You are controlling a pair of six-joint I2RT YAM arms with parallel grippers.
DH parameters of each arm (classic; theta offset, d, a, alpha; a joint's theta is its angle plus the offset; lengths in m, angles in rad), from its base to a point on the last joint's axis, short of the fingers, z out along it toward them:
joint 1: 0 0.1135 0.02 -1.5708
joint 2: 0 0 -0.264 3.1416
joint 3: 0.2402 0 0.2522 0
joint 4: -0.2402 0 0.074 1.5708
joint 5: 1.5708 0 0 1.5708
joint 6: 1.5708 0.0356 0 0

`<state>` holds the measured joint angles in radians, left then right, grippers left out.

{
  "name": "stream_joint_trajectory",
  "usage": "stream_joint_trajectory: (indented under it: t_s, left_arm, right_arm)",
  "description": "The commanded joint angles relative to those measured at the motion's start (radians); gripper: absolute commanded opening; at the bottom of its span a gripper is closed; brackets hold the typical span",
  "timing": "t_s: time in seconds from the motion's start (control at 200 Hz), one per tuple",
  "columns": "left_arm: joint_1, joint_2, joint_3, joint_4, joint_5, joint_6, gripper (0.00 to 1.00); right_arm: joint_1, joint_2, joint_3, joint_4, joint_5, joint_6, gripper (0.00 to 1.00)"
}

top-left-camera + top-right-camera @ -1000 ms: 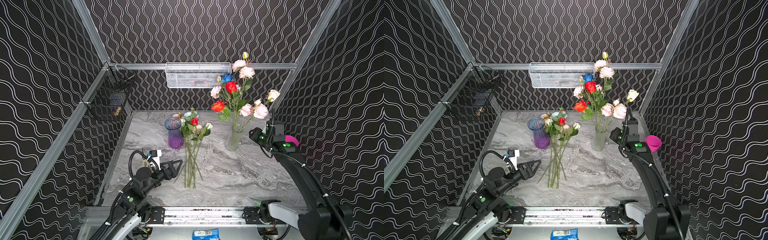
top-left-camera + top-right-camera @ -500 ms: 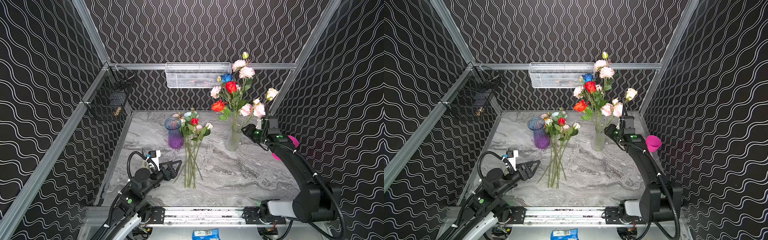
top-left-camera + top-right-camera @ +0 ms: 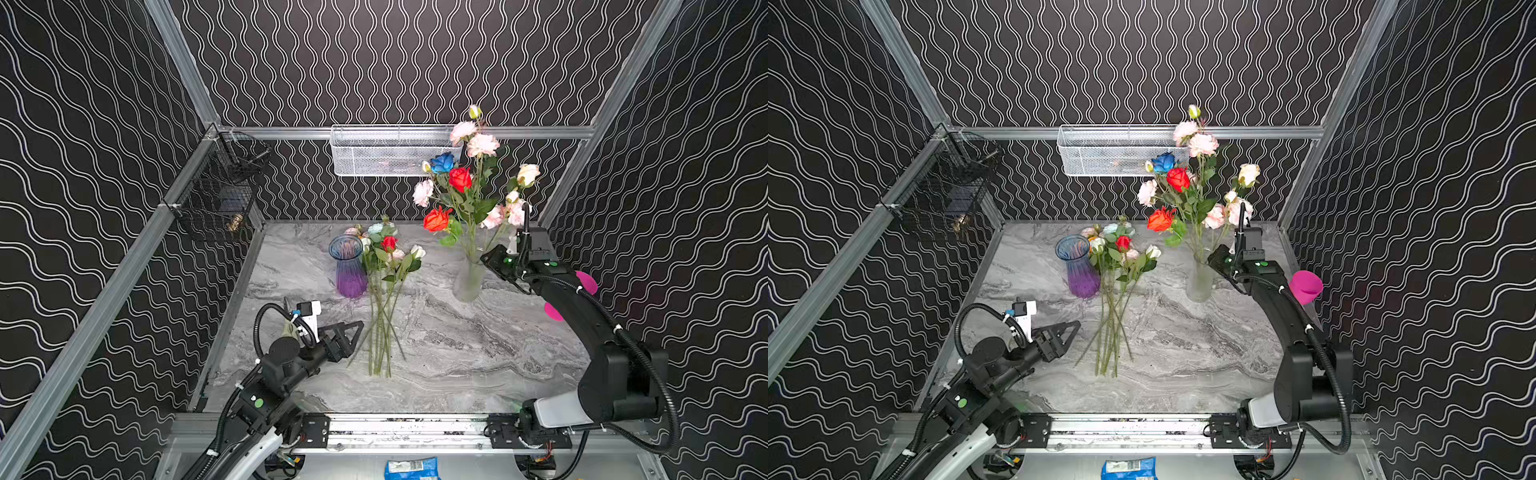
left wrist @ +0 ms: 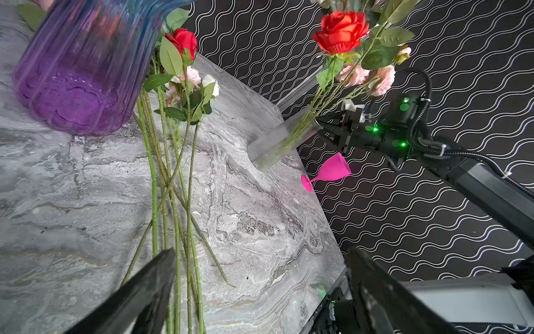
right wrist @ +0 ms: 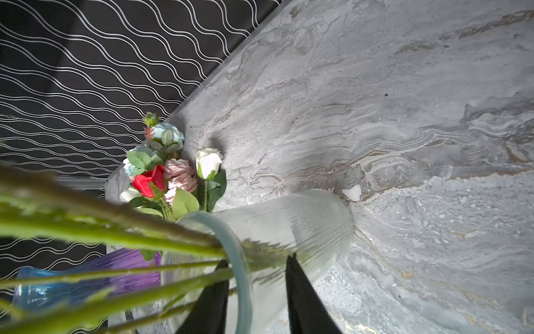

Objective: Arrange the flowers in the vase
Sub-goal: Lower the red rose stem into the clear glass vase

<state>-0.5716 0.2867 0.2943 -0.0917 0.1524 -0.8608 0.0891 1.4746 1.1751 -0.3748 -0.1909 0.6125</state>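
A clear ribbed vase (image 3: 467,278) stands at the right of the marble table with several flowers (image 3: 461,183) upright in it: pink, red, orange, blue and cream blooms. My right gripper (image 5: 257,260) is at its mouth, open, with the rim (image 5: 241,260) and green stems (image 5: 161,248) between the jaws. A bundle of flowers (image 3: 382,299) lies flat in the middle, stems toward the front. My left gripper (image 4: 260,274) hangs wide open and empty just left of those stems (image 4: 187,231). In both top views it is well above the table near the front left (image 3: 1073,330).
A purple and blue vase (image 3: 349,266) stands empty beside the lying blooms. A pink goblet (image 3: 1305,286) sits by the right wall behind my right arm. A white mesh basket (image 3: 390,149) hangs on the back wall and a black wire basket (image 3: 220,195) on the left wall.
My right gripper has moved left to the clear vase's mouth and its jaws have narrowed. The left arm has barely moved.
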Motion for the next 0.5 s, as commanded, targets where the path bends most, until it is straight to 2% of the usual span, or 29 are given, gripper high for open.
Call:
stream_joint_trajectory:
  t_s: [0.0,0.185,0.496]
  left_arm:
    - [-0.001,0.003,-0.014,0.056,0.001,0.001,0.95]
    - [-0.001,0.03,0.033,0.01,0.003,0.037,0.95]
    - [-0.001,-0.007,0.04,-0.041,-0.009,0.044,0.95]
  right_arm:
    - [0.0,0.021,0.041,-0.037,0.006,-0.028,0.3]
    - [0.001,0.033,0.091,-0.103,0.041,-0.063,0.26]
    - [0.003,0.048,0.146,-0.179,0.083,-0.099,0.27]
